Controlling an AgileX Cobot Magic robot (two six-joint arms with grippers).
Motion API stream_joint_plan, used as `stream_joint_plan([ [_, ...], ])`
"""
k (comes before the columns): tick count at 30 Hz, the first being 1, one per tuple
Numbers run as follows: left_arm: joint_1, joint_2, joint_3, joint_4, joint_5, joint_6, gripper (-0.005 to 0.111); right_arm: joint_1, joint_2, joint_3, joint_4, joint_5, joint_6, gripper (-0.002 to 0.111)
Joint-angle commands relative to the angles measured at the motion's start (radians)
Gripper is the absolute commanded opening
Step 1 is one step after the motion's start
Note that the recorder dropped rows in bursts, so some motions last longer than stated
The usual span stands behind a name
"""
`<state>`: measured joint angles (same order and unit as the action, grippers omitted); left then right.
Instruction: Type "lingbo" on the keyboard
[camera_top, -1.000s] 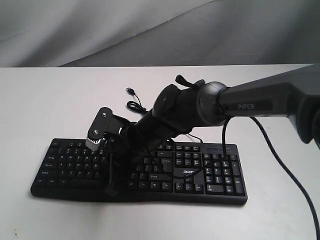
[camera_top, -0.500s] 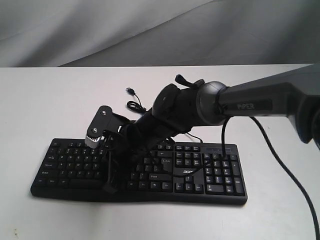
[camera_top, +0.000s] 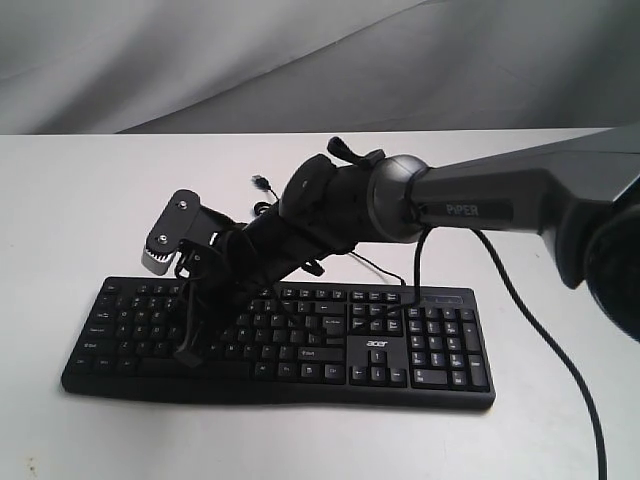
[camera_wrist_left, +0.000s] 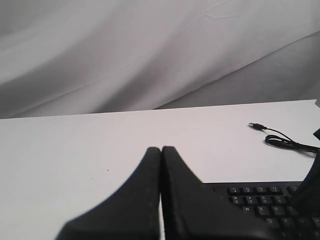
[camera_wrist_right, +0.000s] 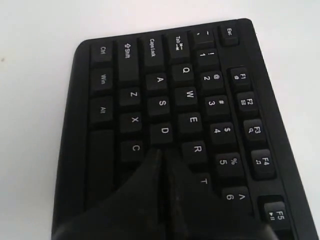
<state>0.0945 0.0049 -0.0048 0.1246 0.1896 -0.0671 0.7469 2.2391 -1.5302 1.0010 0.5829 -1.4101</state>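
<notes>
Across the keyboard (camera_top: 400, 350) by the table's (camera_top: 80, 200) near edge, your right arm (camera_top: 470, 205) reaches toward its left end, angled down; its gripper (camera_top: 188, 352) is pinched closed, empty, tip over keys beside D.

We see a black keyboard (camera_top: 420, 350) with white legends, a white table (camera_top: 80, 200), a dark grey arm (camera_top: 500, 195) and a pale grey backdrop (camera_top: 300, 60).

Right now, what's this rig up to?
The right arm reaches across the black keyboard to its left half. The right gripper is shut and pointing down, with its tips among the letter keys next to D, C and R. I cannot tell whether a key is actually pressed. The left gripper is shut and empty, held over the white table beside the keyboard. The USB cable lies loose behind it.
</notes>
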Motion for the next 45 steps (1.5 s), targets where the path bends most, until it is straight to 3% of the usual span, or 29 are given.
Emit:
stream_joint_plan([
  [1,-0.005,-0.005,0.005,0.000,-0.006,-0.002,0.001,0.002,0.000,-0.008,0.011,0.001,0.009,0.000],
  [45,-0.005,-0.005,0.005,0.000,-0.006,-0.002,0.001,0.002,0.022,-0.002,-0.021,0.006,0.073,0.000],
])
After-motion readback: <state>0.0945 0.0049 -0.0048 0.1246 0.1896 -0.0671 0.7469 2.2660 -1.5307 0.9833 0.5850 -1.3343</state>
